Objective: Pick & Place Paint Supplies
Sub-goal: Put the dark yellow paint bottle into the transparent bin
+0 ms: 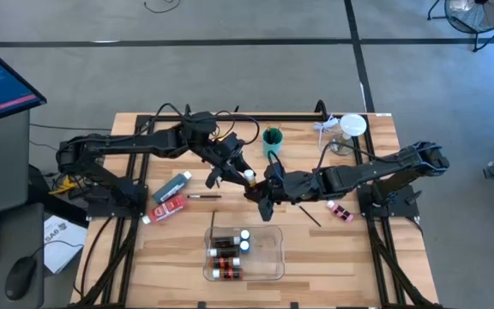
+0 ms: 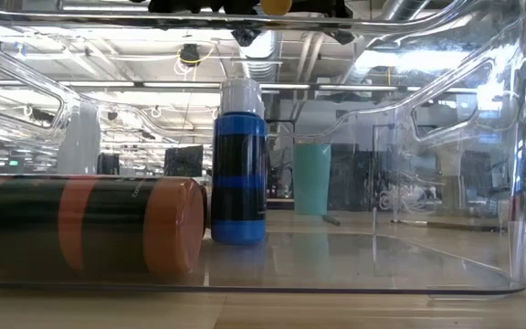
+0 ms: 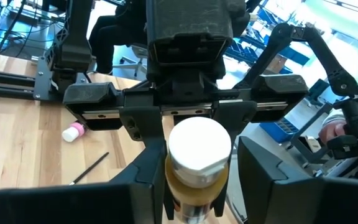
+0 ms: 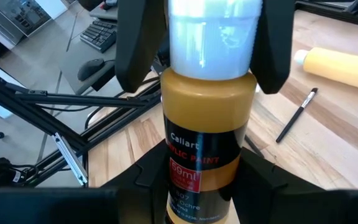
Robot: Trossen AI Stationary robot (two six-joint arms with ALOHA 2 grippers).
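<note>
The yellow bottle [image 1: 250, 178], ochre with a white cap and a dark label, hangs in the air between both arms at the table's middle, above the clear tray's far side. My left gripper [image 1: 240, 170] comes from the left and is closing on its cap end. My right gripper [image 1: 262, 189] comes from the right and is shut on its lower body. On the table lie a grey-blue tube [image 1: 171, 186], a red tube [image 1: 168, 209], two brushes [image 1: 202, 196] [image 1: 309, 215] and a small pink-capped bottle [image 1: 340, 210]. My left gripper [image 3: 196, 163] has the bottle's white cap [image 4: 211, 37] between its two fingers [image 4: 138, 43], one on each side. The cap faces its wrist. My right gripper [image 4: 201, 190] pinches the labelled lower body [image 4: 194, 171] near the base, fingers along the bottle from the table's right. The bottle is lifted clear.
The clear tray [image 1: 273, 257] near the front edge holds several small bottles: several dark and orange-brown ones lie on their sides [image 2: 80, 224], a blue one stands [image 2: 238, 164]. The teal cup [image 1: 272, 142] stands toward the far edge, just beyond the grippers. A white-and-clear object [image 1: 352, 127] sits at the far right.
</note>
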